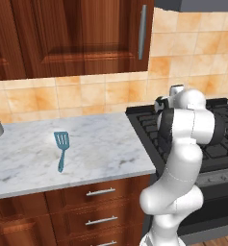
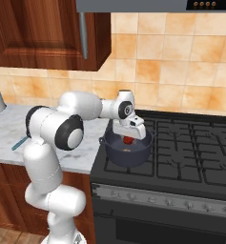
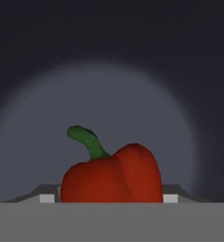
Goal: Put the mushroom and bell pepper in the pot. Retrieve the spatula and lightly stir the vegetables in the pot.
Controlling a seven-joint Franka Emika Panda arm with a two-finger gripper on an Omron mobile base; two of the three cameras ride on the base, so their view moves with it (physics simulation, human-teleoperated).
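Marble-topped surface runs along a tiled wall under dark wood cabinets, meeting a black gas stove on its right. On the stove's front left burner stands the pot, dark blue-grey, its rim open to the arm reaching over it. From the right base view the gripper hangs just above the pot's mouth, and the bell pepper shows as a small red lump directly beneath it, over the pot's interior. The hand view looks straight down past the bell pepper, red with a curled green stem, which sits between the finger tips against the pot's dim grey floor. The jaws look closed on the pepper's sides, though the contact itself is hidden at the bottom edge of that view. A small pale speck lies on the pot floor in the right base view; whether it is the mushroom I cannot tell.

Well apart to the left, the spatula lies flat on the surface, blade toward the wall.

The step in hand appears to be dropping the pepper into the pot. Next the jaws would need to part, then the arm rise clear of the rim and swing left for the spatula's thin handle.
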